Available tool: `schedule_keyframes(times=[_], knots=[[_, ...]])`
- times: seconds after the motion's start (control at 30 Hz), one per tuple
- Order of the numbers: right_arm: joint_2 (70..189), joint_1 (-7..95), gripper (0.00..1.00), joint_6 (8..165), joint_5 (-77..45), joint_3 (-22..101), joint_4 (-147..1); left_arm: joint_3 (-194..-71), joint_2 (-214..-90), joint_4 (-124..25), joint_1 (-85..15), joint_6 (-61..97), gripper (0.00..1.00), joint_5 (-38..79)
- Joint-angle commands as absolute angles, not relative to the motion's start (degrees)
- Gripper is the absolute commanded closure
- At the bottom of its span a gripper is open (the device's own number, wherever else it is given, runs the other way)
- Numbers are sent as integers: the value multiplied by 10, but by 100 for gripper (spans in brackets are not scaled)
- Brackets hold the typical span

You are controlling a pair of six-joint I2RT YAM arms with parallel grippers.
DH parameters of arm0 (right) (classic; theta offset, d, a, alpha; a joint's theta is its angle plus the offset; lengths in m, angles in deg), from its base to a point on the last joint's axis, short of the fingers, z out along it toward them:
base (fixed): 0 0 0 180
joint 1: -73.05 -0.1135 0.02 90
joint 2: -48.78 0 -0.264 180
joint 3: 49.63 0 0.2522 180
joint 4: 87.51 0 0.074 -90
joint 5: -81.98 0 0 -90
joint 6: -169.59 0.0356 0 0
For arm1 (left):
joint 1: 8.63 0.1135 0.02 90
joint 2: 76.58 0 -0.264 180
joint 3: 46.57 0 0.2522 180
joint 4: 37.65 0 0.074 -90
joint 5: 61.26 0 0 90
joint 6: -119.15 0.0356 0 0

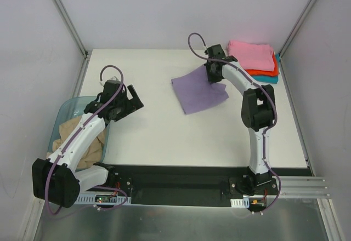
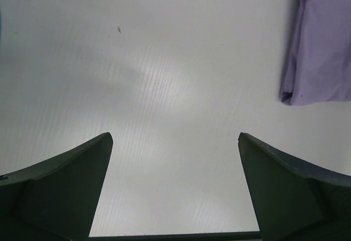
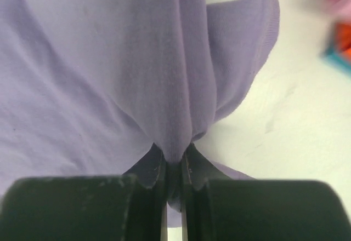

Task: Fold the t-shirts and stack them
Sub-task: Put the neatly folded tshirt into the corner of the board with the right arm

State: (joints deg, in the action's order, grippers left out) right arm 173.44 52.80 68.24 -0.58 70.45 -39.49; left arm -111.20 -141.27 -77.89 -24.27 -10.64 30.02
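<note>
A folded lavender t-shirt [image 1: 196, 93] lies on the white table [image 1: 164, 137] at centre right. My right gripper [image 1: 213, 74] is shut on the lavender t-shirt's far right edge; in the right wrist view a pinched ridge of the lavender cloth [image 3: 126, 76] runs between the closed fingers [image 3: 194, 167] of that gripper [image 3: 174, 161]. Folded pink [image 1: 251, 52], orange-red [image 1: 264, 68] and teal [image 1: 269, 79] t-shirts are stacked at the back right corner. A tan t-shirt [image 1: 77, 139] lies in the bin. My left gripper [image 1: 131, 101] hovers open over bare table, and in its wrist view the gripper [image 2: 175, 142] holds nothing, with the lavender t-shirt's corner [image 2: 321, 49] at upper right.
A translucent pale-blue bin [image 1: 68, 107] stands at the table's left edge beneath the left arm. White walls enclose the table on three sides. A black rail runs along the near edge.
</note>
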Motion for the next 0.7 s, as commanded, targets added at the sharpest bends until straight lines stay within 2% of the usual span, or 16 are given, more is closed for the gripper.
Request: schedule_keyframes(times=[0.0,0.1,0.27,0.67], knots=[[1771,547,99,598,131,827,-371,-1117,-1401,-802,-233,-95,1,338],[1796,558,99,566,164,893,-377,-1124,-1406,-809,-230,-95,1,346],[1806,571,99,501,226,927,-430,-1132,-1414,-816,-228,-96,1,362],[1752,607,99,457,207,939,-517,-1183,-1478,-818,-226,-77,1,355]])
